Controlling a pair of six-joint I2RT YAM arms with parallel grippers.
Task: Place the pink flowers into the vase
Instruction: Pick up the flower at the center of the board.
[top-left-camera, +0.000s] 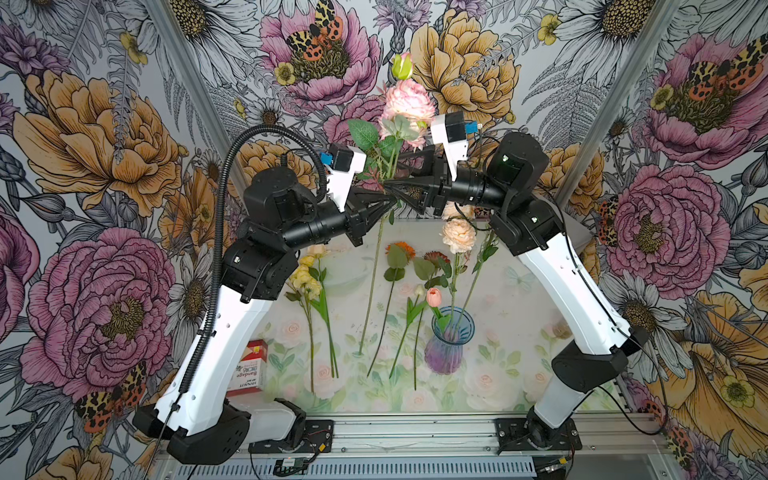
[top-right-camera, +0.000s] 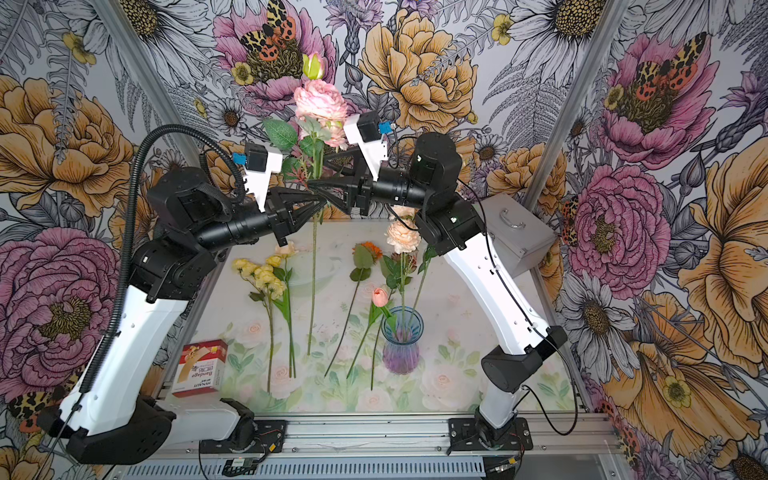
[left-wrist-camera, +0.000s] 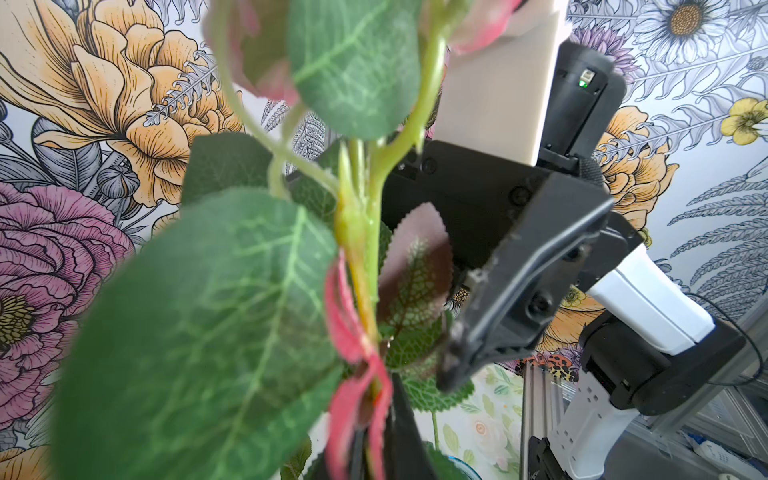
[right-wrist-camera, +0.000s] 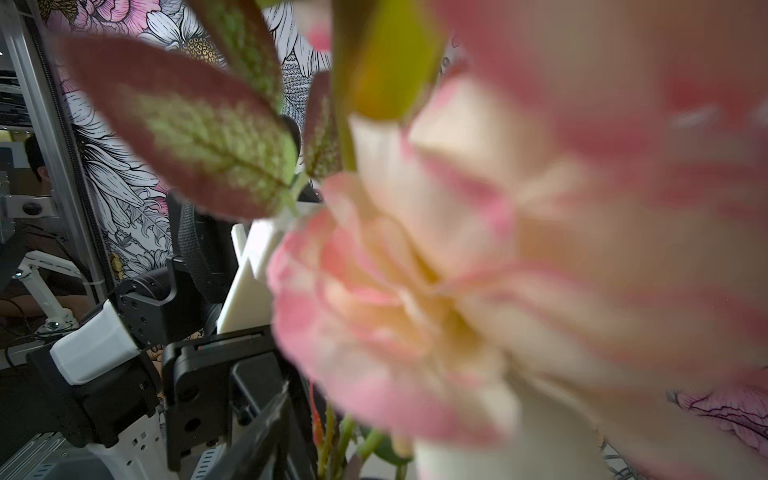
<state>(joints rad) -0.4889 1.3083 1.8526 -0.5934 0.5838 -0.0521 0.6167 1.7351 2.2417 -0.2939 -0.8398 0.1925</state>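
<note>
Top view: pink spray (top-left-camera: 406, 102) hangs upright, blooms uppermost.

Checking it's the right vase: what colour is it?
Blue flared rim shading to a purple ribbed body; the vase shows best in both top views.

**Table** (top-left-camera: 519, 374): the surface carries a pale floral print.

**Yellow flower cluster** (top-left-camera: 305, 276): lies flat on the left side of the table, with the stem running toward the front edge.

**Orange flower** (top-left-camera: 401, 249) and **dark red flower** (top-left-camera: 436, 257): lie side by side near the centre, with their stems running toward the front.

**Bandage box** (top-right-camera: 201, 368): red and white, at the front left corner, apart from the stems.

**Grey metal box** (top-right-camera: 517, 235): fitted with a handle and seen in a top view, at the rear right corner.

**Wallpaper** (top-left-camera: 104, 145): a large floral print on all the walls in view.
</note>
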